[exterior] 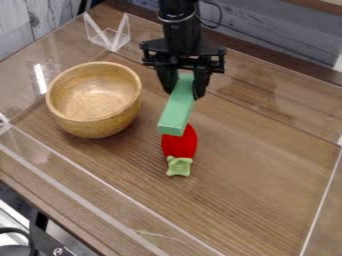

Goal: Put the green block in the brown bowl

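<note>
The black gripper (183, 75) pinches the upper end of the long mint-green block (177, 108), which hangs tilted over the red strawberry toy (181, 143), so carrying it into the empty round wooden brown bowl (62, 117) is not yet done.

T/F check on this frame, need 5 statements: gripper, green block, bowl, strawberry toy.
1. The gripper is shut on the green block. True.
2. The green block lies inside the brown bowl. False: it hangs tilted from the gripper, to the right of the bowl.
3. The brown bowl is empty. True.
4. The red strawberry toy sits in the bowl. False: it lies on the wooden table, below the block's lower end.
5. The gripper points sideways. False: it points down at the table.
</note>
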Tool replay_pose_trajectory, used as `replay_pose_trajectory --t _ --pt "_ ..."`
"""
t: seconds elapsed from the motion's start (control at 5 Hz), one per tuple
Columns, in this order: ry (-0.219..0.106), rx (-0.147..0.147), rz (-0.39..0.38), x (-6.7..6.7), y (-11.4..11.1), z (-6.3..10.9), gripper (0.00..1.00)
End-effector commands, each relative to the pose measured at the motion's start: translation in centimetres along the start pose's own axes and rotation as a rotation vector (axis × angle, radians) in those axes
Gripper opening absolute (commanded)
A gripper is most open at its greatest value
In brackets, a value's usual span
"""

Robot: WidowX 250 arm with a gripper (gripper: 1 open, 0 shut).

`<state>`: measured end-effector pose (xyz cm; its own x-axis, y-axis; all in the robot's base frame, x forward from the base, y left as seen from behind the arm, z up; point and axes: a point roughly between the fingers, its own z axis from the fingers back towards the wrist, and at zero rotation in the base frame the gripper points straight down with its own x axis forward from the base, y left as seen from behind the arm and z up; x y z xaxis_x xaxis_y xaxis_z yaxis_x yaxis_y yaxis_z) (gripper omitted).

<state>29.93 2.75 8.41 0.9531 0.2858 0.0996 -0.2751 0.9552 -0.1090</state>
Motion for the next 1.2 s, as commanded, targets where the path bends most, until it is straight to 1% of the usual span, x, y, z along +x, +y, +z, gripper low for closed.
replay_pose_trajectory --t 0.0,0.2,0.4,0.6,0.8,1.0 --pt "-0.071 -0.004 0.056 1.4 1.5 2.7 0.0" --pt "-0.084 -0.015 0.058 1.7 2.2 4.4 0.0" --pt "-0.095 -0.028 0.046 1.9 1.8 5.6 0.0" --pt "-0.103 -0.032 0.039 1.9 1.7 6.5 0.0" --pt "-0.11 -0.029 0.063 1.2 2.3 6.4 0.0" --pt "-0.114 -0.022 0.085 0.3 3.0 5.8 0.0"
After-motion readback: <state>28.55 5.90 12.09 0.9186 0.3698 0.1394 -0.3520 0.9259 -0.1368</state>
